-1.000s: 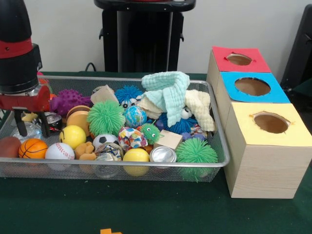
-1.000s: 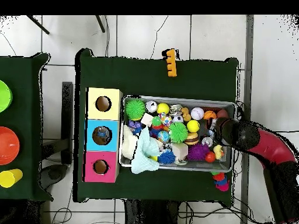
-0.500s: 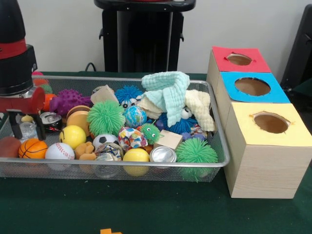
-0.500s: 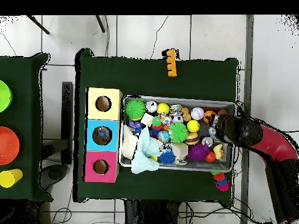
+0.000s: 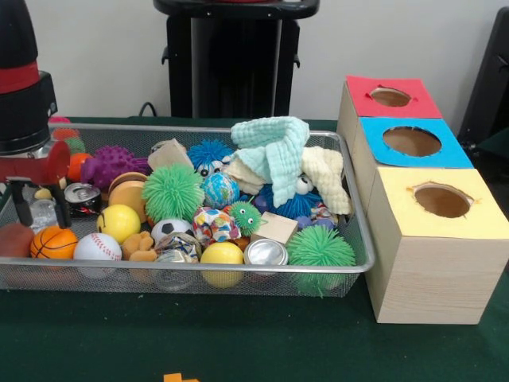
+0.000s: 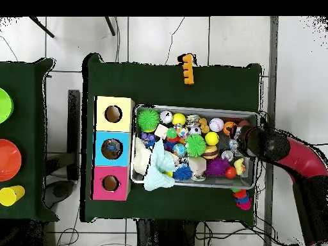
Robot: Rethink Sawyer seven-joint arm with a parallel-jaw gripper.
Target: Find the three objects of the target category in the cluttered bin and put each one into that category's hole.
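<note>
The wire bin (image 5: 95, 278) is packed with toys: an orange basketball (image 5: 54, 243), a baseball (image 5: 97, 247), a yellow ball (image 5: 119, 223), green spiky balls (image 5: 172, 191), two small cans (image 5: 266, 253) and a mint cloth (image 5: 274, 147). My gripper (image 5: 40, 215) hangs low inside the bin's left end in the front view. It is open, its black fingers (image 5: 61, 208) standing on either side of a small clear object (image 5: 41, 213). From overhead, the gripper (image 6: 240, 142) is at the bin's right end. The red (image 5: 366, 87), blue (image 5: 374, 131) and yellow (image 5: 398, 183) hole boxes stand beside the bin.
A second can (image 5: 82, 195) and a purple knobbly toy (image 5: 111, 163) lie close to the gripper. An orange piece (image 6: 187, 68) lies on the green cloth beyond the bin. Stacked coloured rings (image 6: 241, 200) sit outside the bin near the arm. Bowls (image 6: 8, 159) rest on a separate table.
In the front view, my gripper has shifted a little left toward the bin's end wall, staying low. The toys have not visibly moved.
</note>
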